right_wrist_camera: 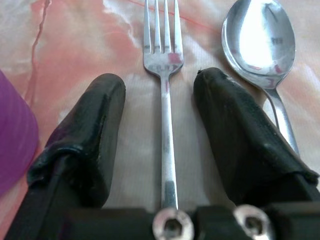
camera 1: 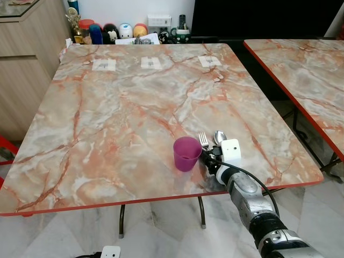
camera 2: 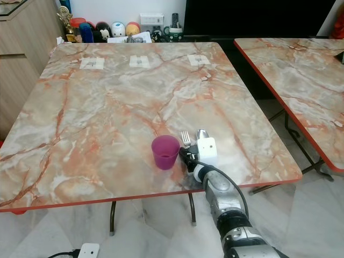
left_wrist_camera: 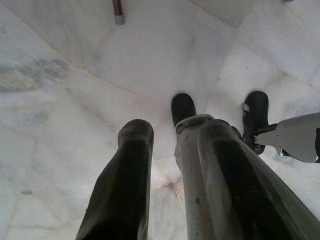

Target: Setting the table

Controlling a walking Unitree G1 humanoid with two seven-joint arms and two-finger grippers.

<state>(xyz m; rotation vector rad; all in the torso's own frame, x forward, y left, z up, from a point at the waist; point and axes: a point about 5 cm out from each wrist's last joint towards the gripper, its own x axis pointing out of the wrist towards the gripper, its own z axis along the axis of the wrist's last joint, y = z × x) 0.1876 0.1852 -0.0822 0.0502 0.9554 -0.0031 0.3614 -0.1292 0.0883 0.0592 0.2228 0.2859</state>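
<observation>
A silver fork (right_wrist_camera: 165,100) lies flat on the marble table (camera 1: 118,118) near its front right edge, with a silver spoon (right_wrist_camera: 260,40) lying parallel beside it. My right gripper (right_wrist_camera: 160,82) is open and low over the table, one black finger on each side of the fork's handle without touching it. A purple cup (camera 1: 186,153) stands upright just left of the gripper (camera 1: 208,157), close to the left finger. My left gripper (left_wrist_camera: 175,127) hangs open over the floor, beside my own legs.
A second marble table (camera 1: 301,70) stands to the right across a narrow gap. A wooden cabinet (camera 1: 27,48) is at the far left, and small bottles and figurines (camera 1: 107,32) line the wall behind. Three white patches (camera 1: 150,63) sit near the table's far edge.
</observation>
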